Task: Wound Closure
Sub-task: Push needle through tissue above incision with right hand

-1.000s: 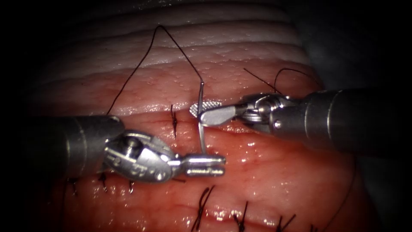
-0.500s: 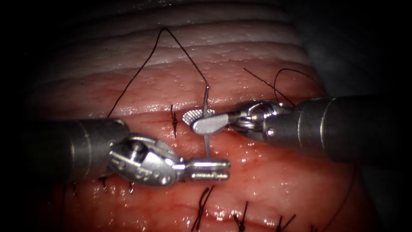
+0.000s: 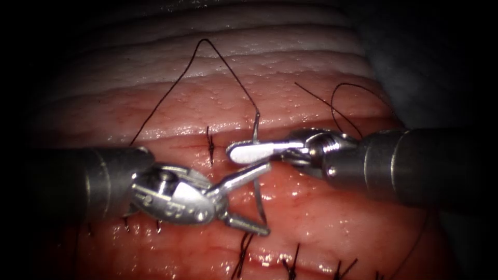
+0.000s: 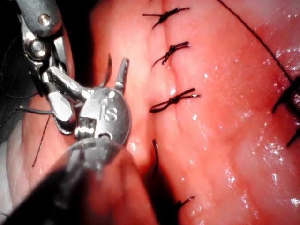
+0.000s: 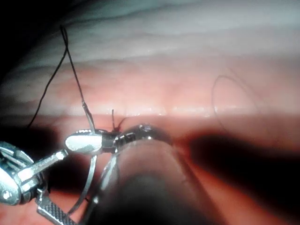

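Item 1, right arm's tool (image 3: 248, 152): we see it enter from the endoscope view's right, its jaws pressed together on the curved needle (image 3: 258, 171), pinching it near the thread end of the curve; in the right wrist view the same tool (image 5: 84, 142) clamps the needle (image 5: 89, 180) just below where the thread joins

Item 2, left arm's tool (image 3: 259, 199): we find its jaws spread wide, one jaw slanting up toward the right tool's jaws, the other lying low near the needle's point; the needle's lower curve sits between them; they hold nothing that we can make out

Item 3, needle: free of the tissue (image 3: 332, 218), standing nearly upright over the cut (image 3: 197, 148), its upper end above the right tool's jaws, its pointed end down beside the left tool's lower jaw

Item 4, thread (image 3: 207, 46): dark, running up from the needle's upper end to a peak over the pale upper tissue, then down to the left behind the left arm's shaft; a second loose loop (image 3: 345, 98) lies above the right tool

Item 5, tied stitches: one stitch (image 3: 210, 145) across the cut just left of the needle; a row of stitches (image 3: 293, 262) along the lower tissue; we count several more stitches (image 4: 173, 98) in the left wrist view
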Robot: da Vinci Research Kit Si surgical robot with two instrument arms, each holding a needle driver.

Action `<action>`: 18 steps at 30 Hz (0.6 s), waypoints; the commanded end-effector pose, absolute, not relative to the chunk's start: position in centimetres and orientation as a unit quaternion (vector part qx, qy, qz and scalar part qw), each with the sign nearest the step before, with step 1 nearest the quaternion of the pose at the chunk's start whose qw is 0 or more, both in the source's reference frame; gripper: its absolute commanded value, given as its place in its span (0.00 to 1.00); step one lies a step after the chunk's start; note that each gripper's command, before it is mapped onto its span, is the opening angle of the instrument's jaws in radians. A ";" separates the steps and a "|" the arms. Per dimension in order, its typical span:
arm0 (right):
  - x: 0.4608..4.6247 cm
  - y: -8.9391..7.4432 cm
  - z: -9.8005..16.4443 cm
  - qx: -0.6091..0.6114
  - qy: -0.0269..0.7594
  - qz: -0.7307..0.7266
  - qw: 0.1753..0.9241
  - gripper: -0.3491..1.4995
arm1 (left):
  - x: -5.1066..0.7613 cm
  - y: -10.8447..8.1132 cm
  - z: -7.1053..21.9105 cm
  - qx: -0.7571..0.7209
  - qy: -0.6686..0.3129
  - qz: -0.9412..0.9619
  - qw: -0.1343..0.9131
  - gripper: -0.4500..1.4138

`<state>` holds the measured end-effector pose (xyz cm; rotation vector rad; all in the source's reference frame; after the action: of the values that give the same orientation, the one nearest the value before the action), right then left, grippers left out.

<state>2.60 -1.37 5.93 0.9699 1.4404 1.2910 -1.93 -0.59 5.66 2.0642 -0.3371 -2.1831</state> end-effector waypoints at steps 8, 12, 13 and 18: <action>2.39 -1.0 6.3 0.279 0.639 0.477 0.535 0.00 | -1.75 -0.5 5.6 0.677 -0.093 -0.730 -0.009 0.67; 2.37 -0.8 6.5 0.192 0.648 0.449 0.585 0.00 | -1.66 -0.4 5.7 0.650 -0.081 -0.753 -0.053 0.45; 2.36 -0.8 6.5 0.170 0.657 0.432 0.593 0.00 | -1.65 -0.4 5.8 0.637 -0.074 -0.763 -0.079 0.29; 2.36 -0.6 6.6 0.122 0.681 0.373 0.618 0.00 | -1.66 -0.4 6.2 0.604 -0.062 -0.783 -0.136 0.02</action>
<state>2.31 -0.65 6.58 0.2647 1.5659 0.8414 -1.60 -0.39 6.24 2.0689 -0.2031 -2.7213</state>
